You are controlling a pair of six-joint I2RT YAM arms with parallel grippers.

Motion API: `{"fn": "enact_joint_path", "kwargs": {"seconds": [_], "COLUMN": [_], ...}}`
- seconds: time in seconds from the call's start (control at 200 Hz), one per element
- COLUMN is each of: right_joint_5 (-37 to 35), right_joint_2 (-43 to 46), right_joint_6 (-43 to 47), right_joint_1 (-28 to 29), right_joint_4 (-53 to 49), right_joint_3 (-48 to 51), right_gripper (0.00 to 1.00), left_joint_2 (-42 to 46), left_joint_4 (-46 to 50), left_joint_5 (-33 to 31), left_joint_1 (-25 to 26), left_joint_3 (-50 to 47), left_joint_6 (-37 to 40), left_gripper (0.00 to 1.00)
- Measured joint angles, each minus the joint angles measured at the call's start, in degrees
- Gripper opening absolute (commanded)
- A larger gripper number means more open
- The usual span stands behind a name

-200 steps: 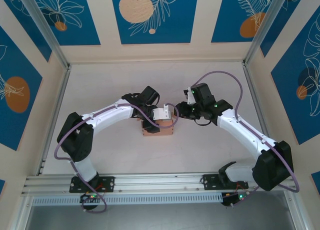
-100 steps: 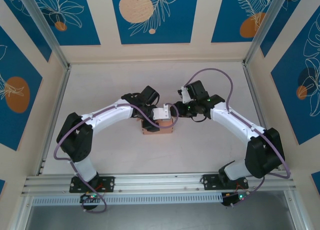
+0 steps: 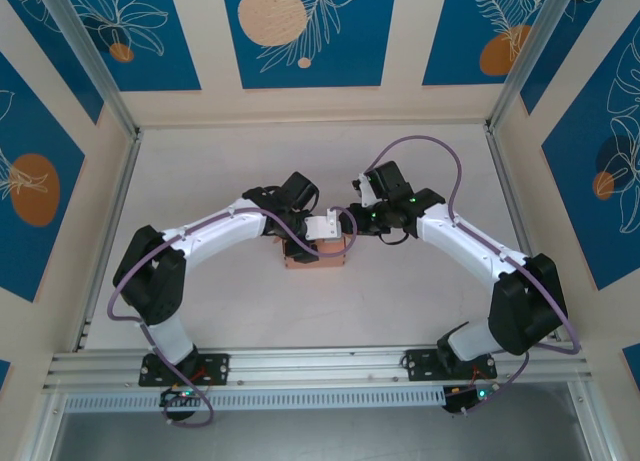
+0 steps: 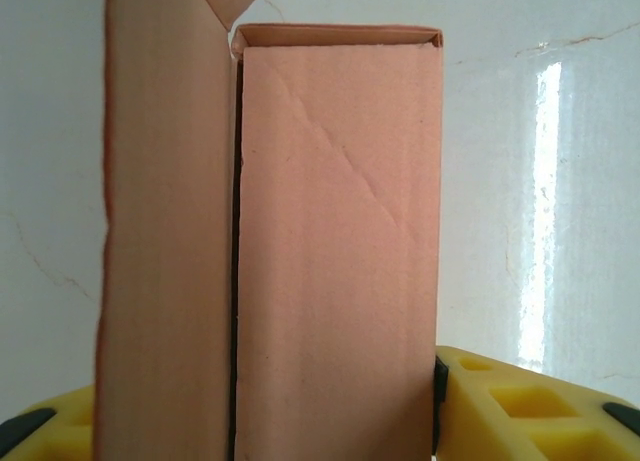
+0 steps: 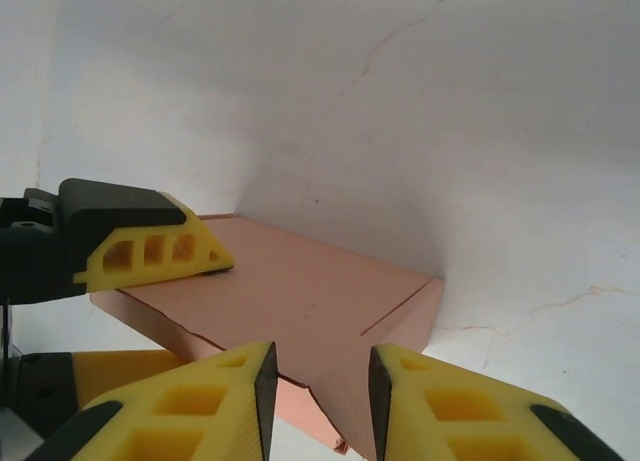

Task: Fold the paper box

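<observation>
The salmon-pink paper box lies mid-table, partly folded. In the left wrist view the paper box runs lengthwise between my fingers, a loose side flap standing along its left. My left gripper is shut on the box; the right pad presses its edge, while the flap hides the left one. In the right wrist view the left arm's upper finger lies on the box top. My right gripper stands open just short of the box's pointed corner, nothing gripped.
The pale table is walled on three sides by blue-and-cream panels. An aluminium rail runs along the near edge by the arm bases. Purple cables loop above both arms.
The right arm swung its wrist a little left and back, toward the box's right end. The left arm and the box stayed put.
</observation>
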State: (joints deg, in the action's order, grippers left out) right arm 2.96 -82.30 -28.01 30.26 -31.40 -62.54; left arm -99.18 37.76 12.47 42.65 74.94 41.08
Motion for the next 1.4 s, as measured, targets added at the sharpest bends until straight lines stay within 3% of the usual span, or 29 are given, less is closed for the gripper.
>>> {"fn": "enact_joint_path", "kwargs": {"seconds": [0.26, 0.51, 0.85, 1.11, 1.205, 1.4], "right_joint_5": [-0.5, 0.5, 2.8, 4.6, 5.0, 5.6], "right_joint_2": [0.3, 1.4, 2.8, 3.1, 3.1, 3.1], "right_joint_6": [0.9, 2.2, 2.4, 2.4, 2.4, 3.5], "right_joint_1": [0.0, -0.1, 0.0, 0.1, 0.1, -0.2], "right_joint_4": [-0.8, -0.9, 0.1, 0.3, 0.5, 0.7], "right_joint_3": [0.1, 1.2, 2.3, 2.3, 2.3, 2.4], "right_gripper": [0.43, 0.39, 0.38, 0.38, 0.38, 0.38], "left_joint_2": [0.0, 0.0, 0.9, 3.0, 3.0, 3.0], "left_joint_4": [0.2, 0.5, -0.4, -1.0, -1.0, -1.4], "left_joint_5": [-0.1, 0.2, 3.0, 2.7, 2.5, 2.5], "left_joint_1": [0.0, -0.2, -2.6, -4.8, -4.8, -5.3], "left_joint_3": [0.0, 0.0, -0.8, -2.8, -3.2, -3.3], "left_joint_6": [0.0, 0.0, -0.1, -0.1, 0.0, 0.0], "left_gripper": [0.53, 0.55, 0.67, 0.66, 0.73, 0.74]}}
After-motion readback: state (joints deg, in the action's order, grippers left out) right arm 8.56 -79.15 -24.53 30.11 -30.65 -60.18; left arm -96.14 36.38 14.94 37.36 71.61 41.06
